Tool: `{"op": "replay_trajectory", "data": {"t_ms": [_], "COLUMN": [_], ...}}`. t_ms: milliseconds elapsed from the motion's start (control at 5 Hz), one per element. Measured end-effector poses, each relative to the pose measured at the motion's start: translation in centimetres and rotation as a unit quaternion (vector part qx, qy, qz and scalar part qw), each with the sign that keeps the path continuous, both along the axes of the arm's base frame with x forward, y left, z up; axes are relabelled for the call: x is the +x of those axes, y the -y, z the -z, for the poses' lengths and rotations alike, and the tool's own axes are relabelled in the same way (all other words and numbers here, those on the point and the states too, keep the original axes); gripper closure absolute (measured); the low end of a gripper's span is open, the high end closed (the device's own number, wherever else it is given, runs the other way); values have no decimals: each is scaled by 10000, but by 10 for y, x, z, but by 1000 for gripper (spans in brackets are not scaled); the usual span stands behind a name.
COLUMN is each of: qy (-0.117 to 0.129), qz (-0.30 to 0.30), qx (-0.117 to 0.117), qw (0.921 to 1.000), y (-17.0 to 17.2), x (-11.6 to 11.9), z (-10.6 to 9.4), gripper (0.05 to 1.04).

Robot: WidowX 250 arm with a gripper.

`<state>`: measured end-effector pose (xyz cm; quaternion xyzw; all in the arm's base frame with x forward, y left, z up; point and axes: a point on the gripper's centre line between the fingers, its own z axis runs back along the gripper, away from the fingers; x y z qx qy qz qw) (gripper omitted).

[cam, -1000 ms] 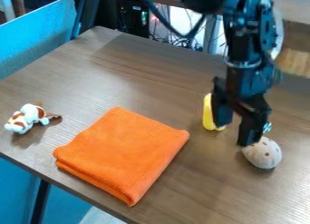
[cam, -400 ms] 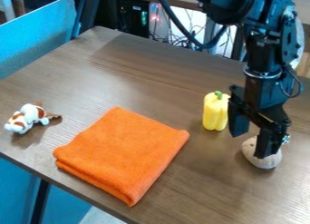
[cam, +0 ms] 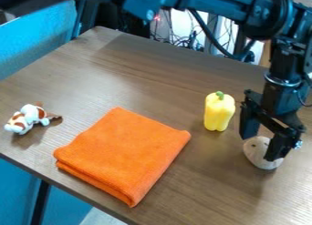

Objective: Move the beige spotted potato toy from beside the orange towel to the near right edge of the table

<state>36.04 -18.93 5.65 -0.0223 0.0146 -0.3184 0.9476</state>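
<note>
While I watch the brown bench (cam: 152, 67), my black arm (cam: 225, 2) crosses its far edge. Folded orange cloth (cam: 122, 153) lies toward 7 o'clock. At 4 o'clock hangs my gripper (cam: 263, 149), its fingers (cam: 280, 147) wide apart, gripping nothing. A yellow pepper (cam: 219, 114) stands at 3, a white-and-brown toy (cam: 27, 118) lies at 9, and a pale oval thing (cam: 256, 149) sits at 4, partly behind one finger; contact I can't tell.

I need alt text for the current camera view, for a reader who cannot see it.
An open black robot gripper hangs over a pale, speckled oval object at the right of a brown table. Left of them stands a yellow bell pepper, then a folded orange cloth and a small white-and-brown toy animal near the left edge.
</note>
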Motion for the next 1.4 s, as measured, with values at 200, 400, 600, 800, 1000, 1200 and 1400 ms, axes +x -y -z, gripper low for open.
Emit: {"op": "replay_trajectory", "data": {"t_ms": [200, 400, 600, 800, 1000, 1200, 1400], "qy": [-29, -244, -360, -275, -169, -98, 97], "qz": [-16, -149, -532, -670, -735, -749, -628], "qx": [31, 44, 212, 157, -55, -100, -205], "qw": [10000, 9996, 9977, 9972, 9971, 9971, 9978], "y": [3, 7, 5, 5, 5, 2, 0], "x": [4, 5, 10, 8, 1, -5, -12], "z": [6, 14, 26, 27, 24, 19, 0], "gripper": [83, 135, 356, 447, 487, 489, 489]}}
